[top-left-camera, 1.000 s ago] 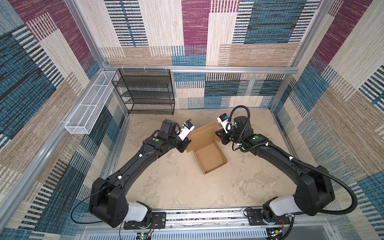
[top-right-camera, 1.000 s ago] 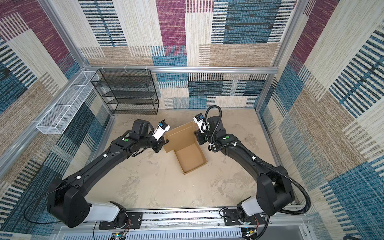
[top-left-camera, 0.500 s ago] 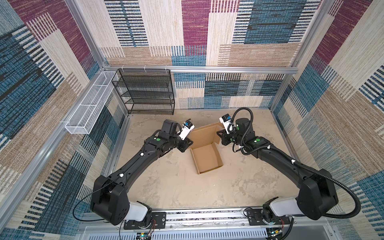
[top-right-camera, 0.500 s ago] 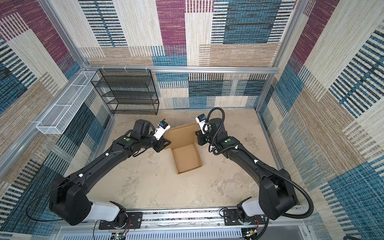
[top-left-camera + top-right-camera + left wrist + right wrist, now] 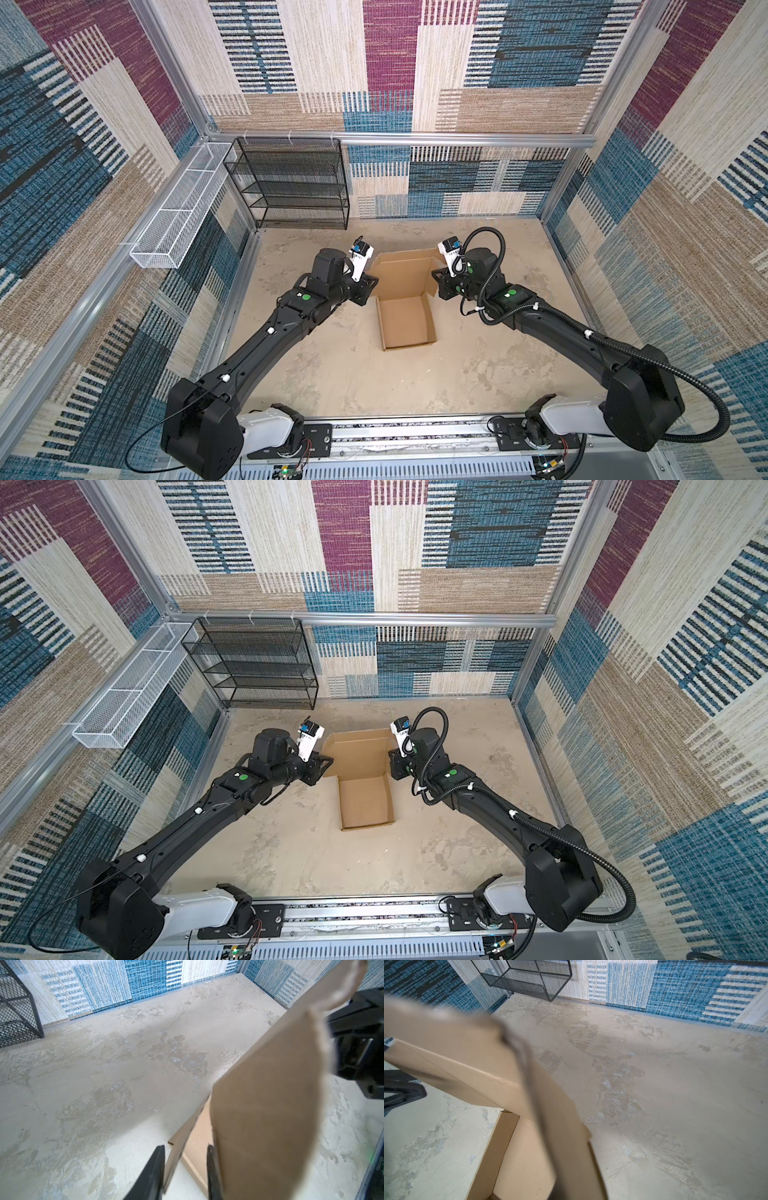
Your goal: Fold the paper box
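Note:
The paper box is brown cardboard and lies mid-floor as a shallow open tray, its lid panel raised at the far end; it shows in both top views. My left gripper is at the lid's left flap. In the left wrist view its jaws stand apart around the thin flap edge, with a gap on one side. My right gripper is at the lid's right flap. In the right wrist view the blurred flap hides its fingers; it is shut on that flap.
A black mesh shelf rack stands against the back wall at the left, and a white wire basket hangs on the left wall. The arms' mounting rail runs along the front edge. Patterned walls close in the back, left and right.
The box has swung from a slant to square with the front rail. My left jaws have parted from shut. My right jaws have closed fully.

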